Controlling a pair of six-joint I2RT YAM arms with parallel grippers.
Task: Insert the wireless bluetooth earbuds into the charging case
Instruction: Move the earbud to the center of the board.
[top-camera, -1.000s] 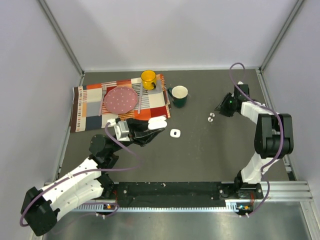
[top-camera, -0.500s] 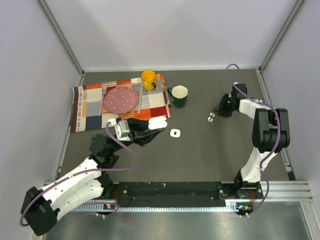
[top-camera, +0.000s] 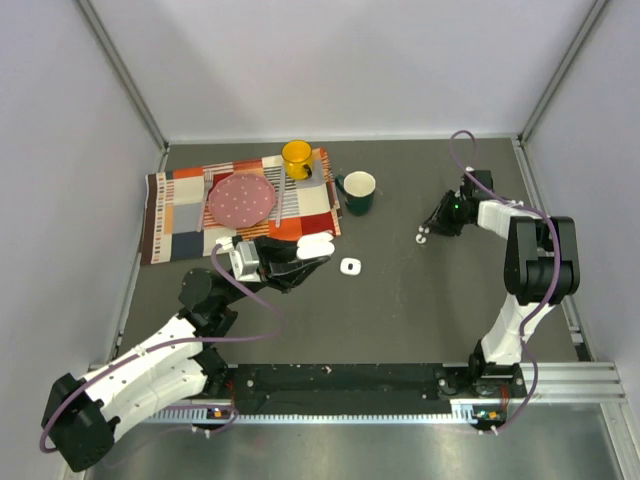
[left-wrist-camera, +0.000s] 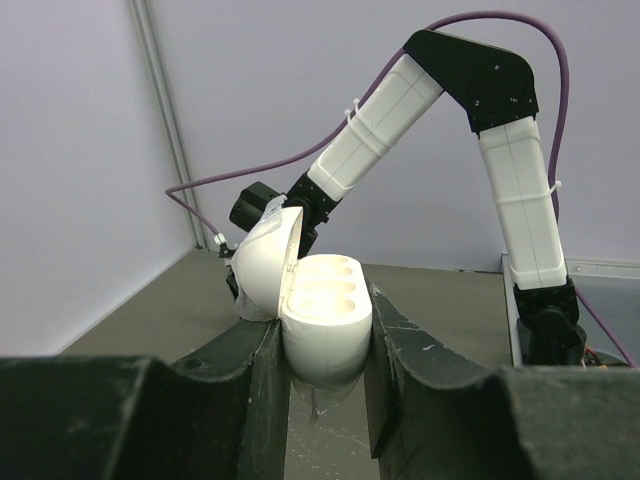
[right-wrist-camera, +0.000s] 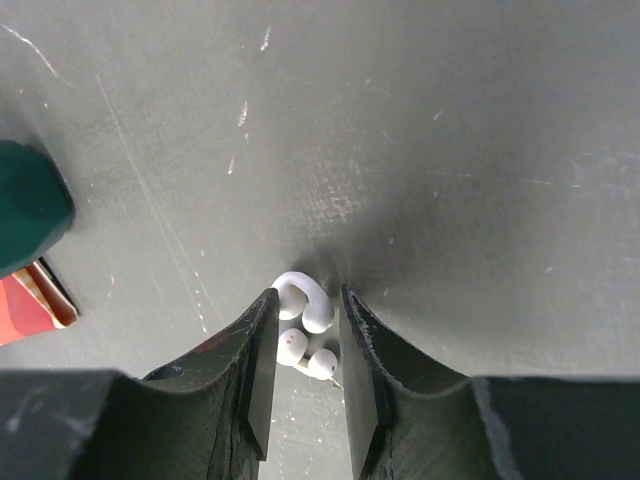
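Progress: early | left gripper (left-wrist-camera: 325, 345) clamped the open case (left-wrist-camera: 320, 310), wells empty | right gripper (right-wrist-camera: 305, 310) narrow astride earbuds (right-wrist-camera: 303, 320) on table (right-wrist-camera: 450, 150), grip unclear to us | we judged pick-up and insertion left

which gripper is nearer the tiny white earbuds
Right. The right gripper straddles the tiny glossy white plastic earbuds; the left gripper, shut on the open white plastic charging case, sits far to their left.
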